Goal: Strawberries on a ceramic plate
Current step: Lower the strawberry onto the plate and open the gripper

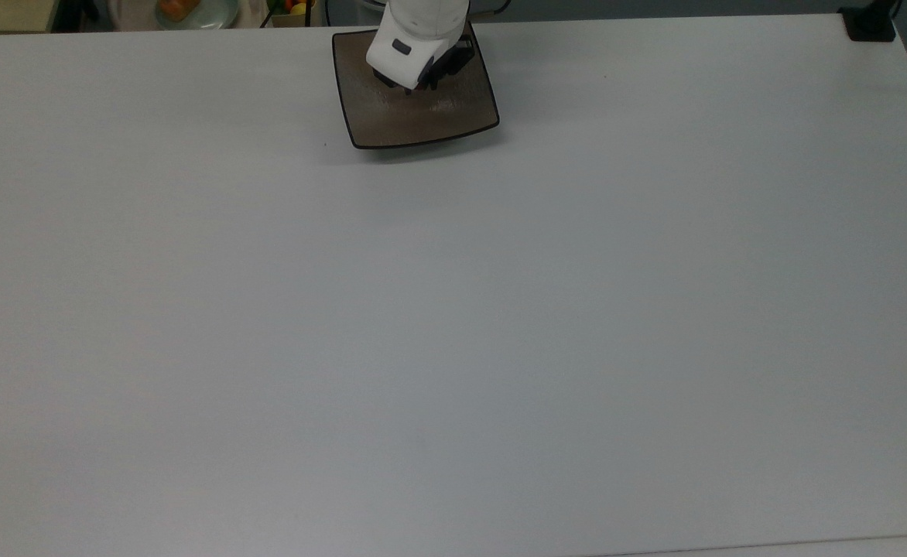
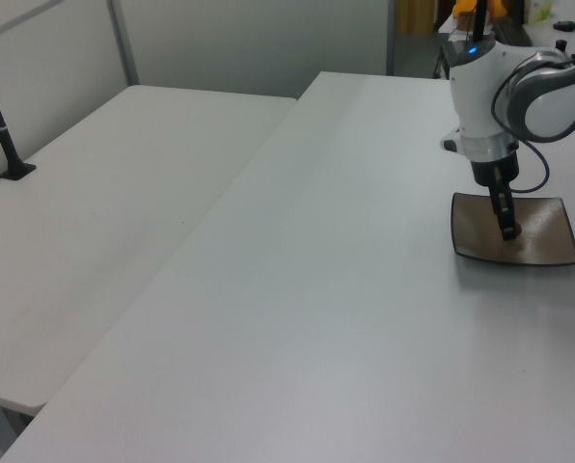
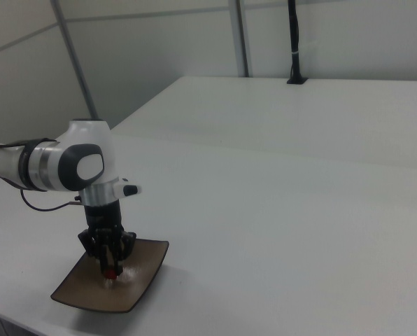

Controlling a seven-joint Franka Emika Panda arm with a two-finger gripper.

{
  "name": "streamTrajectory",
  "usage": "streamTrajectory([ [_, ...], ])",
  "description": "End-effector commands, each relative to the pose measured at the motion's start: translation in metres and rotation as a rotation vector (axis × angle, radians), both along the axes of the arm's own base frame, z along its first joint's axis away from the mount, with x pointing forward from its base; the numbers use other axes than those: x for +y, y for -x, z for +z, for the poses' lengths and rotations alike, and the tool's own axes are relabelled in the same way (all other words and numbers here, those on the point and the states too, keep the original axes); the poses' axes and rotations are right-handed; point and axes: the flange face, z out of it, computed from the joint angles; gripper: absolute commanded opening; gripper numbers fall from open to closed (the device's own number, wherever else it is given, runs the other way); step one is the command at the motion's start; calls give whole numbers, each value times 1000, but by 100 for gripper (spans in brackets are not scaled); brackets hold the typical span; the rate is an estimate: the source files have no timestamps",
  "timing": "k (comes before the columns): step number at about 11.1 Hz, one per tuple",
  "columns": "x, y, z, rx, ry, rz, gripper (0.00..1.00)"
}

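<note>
The square brown ceramic plate [image 1: 430,124] lies near the far edge of the white table, at the top view's upper middle. My gripper [image 1: 415,85] points down over the plate's middle, its white body covering part of the dish. In the right view the gripper [image 3: 110,271] is shut on the small red strawberry [image 3: 110,274], held just above or touching the plate [image 3: 142,280]. In the left view the gripper [image 2: 509,231] reaches down to the plate [image 2: 548,243] at the left view's right side.
A round pale plate with orange food [image 1: 190,9] sits beyond the table's far edge. A black mount [image 1: 870,23] occupies the top view's upper right corner. A second table [image 2: 95,241] with a black pole [image 2: 3,125] adjoins at the left view's left.
</note>
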Motion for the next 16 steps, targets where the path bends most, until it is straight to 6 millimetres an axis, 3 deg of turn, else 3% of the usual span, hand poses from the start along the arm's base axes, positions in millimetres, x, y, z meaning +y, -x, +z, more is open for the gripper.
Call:
streamTrajectory([
  [1, -1, -4, -8, -19, -18, -28, 18],
  [2, -1, -5, -9, -22, -17, -34, 23],
  [3, -1, -5, -10, -20, -17, -34, 34],
  [4, -1, -5, -10, -16, -16, -38, 73],
  [5, -2, -6, -7, -20, -13, -54, 100],
  [8, 12, -22, 24, -50, -11, -68, 100],
  [12, 28, -65, 120, -130, -25, -107, 100],
  [16, 41, -78, 219, -205, -41, -173, 100],
])
